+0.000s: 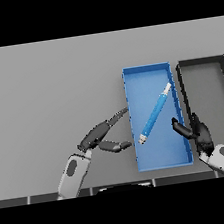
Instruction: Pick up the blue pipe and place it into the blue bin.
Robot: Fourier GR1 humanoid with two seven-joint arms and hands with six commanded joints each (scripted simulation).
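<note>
I am seeing the blue pipe (pixel 155 114) lying diagonally inside the blue bin (pixel 161 161), my left hand (pixel 101 135) spreading empty beside it, right hand (pixel 199 133) hovering loosely open at the rim; pipe likely rigid, light, slick—mid-shaft grip best.

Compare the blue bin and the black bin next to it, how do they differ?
The blue rectangular bin lies wholly in view; the black rectangular bin to its right is cut off by the picture's edge. The blue bin holds the blue pipe with pale ends, lying diagonally; the black bin shows nothing inside. The robot's right hand hangs between the two. Both are shallow, open-topped and set lengthwise, side by side on the grey table.
</note>
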